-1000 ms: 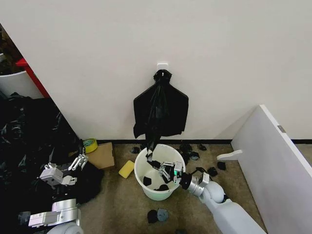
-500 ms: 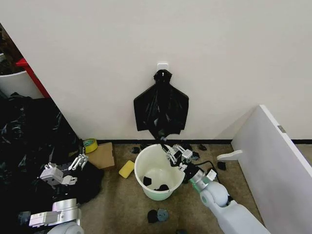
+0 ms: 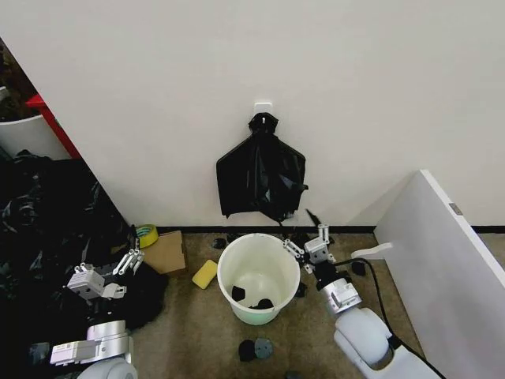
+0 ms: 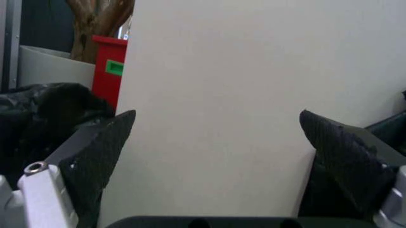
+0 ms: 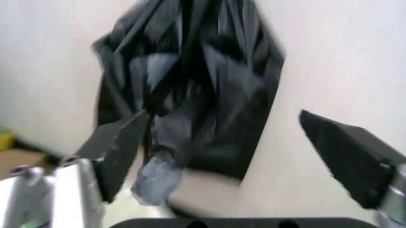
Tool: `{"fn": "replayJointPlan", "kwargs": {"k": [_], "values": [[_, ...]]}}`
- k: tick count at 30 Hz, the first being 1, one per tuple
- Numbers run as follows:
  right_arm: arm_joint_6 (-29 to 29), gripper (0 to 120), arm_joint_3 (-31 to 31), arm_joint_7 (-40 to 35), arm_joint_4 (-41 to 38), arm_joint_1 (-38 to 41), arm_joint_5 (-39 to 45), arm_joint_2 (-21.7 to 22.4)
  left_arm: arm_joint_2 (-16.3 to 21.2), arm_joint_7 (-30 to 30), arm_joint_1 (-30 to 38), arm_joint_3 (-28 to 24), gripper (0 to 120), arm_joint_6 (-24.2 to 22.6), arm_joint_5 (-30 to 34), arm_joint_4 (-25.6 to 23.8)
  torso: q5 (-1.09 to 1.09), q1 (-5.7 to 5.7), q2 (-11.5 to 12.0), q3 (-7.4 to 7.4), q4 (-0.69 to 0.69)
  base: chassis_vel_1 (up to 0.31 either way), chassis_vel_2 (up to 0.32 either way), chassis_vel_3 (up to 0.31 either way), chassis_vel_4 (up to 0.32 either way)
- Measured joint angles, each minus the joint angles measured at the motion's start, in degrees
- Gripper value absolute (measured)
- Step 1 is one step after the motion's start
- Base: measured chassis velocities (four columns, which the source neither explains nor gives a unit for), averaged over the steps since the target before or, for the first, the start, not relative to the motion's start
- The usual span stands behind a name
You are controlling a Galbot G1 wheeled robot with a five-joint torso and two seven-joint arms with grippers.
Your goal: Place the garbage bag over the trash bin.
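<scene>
The trash bin [image 3: 229,268], a round white bucket, stands on the carpet below the wall with small black scraps [image 3: 239,293] in its bottom. The garbage bag, a flat black bundle [image 3: 262,178] with a knotted top, hangs from a wall hook above the bin. My right gripper [image 3: 306,239] is just right of the bin's rim, open and holding nothing. In the right wrist view it [image 5: 222,116] faces the bundle [image 5: 190,71]. My left gripper [image 3: 130,259] waits open at the lower left, pointing at the bare wall [image 4: 217,114].
A yellow sponge [image 3: 204,274], a cardboard box [image 3: 164,251] and a tape roll [image 3: 145,234] lie left of the bin. A heap of black bags [image 3: 47,229] fills the left side. A white board [image 3: 442,260] leans at the right. Black scraps [image 3: 256,347] dot the carpet.
My right gripper rose out of the bin and moved to the right of its rim. The black strand it had drawn down from the bundle is free and has sprung back up.
</scene>
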State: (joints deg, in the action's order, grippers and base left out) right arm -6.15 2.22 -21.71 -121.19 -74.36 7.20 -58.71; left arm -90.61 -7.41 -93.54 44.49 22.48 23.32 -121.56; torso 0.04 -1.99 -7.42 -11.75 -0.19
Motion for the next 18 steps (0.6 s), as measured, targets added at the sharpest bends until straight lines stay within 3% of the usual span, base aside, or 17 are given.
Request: {"fn": "replayJointPlan", "kwargs": {"k": [2, 5, 7, 11, 18], "values": [[-6.47, 97, -2.17, -2.41, -4.58, -0.34, 7.66, 0.79, 0.36, 0.09, 0.02, 0.31, 100, 0.25, 0.18, 0.2, -0.01, 0.0, 0.0, 0.0, 0.0, 0.0, 0.0, 0.0, 0.0], [-7.97, 100, -3.08, -2.82, -5.89, 0.4, 10.13, 0.71, 0.57, 0.11, 0.02, 0.41, 100, 0.41, 0.27, 0.25, -0.02, 0.0, 0.0, 0.0, 0.0, 0.0, 0.0, 0.0, 0.0], [-5.45, 100, -3.0, -1.6, -4.51, 1.85, 7.54, 0.15, 0.66, 0.12, -0.06, 0.42, 100, 0.5, 0.3, 0.25, -0.01, 0.0, 0.0, 0.0, 0.01, 0.0, 0.0, 0.0, 0.0], [5.45, 100, -1.52, 5.67, 2.86, 6.99, -8.14, -0.95, 1.06, 0.17, -0.36, 0.38, 100, 0.61, 0.3, 0.07, -0.01, -0.01, 0.0, -0.01, 0.0, 0.0, 0.0, 0.0, 0.0], [9.03, 100, -1.38, 11.73, 7.79, 12.37, -21.48, -2.78, 1.28, 0.24, -0.47, 0.45, 100, 0.6, 0.27, -0.08, -0.01, -0.01, 0.0, -0.01, 0.01, 0.0, 0.0, 0.0, 0.0]]}}
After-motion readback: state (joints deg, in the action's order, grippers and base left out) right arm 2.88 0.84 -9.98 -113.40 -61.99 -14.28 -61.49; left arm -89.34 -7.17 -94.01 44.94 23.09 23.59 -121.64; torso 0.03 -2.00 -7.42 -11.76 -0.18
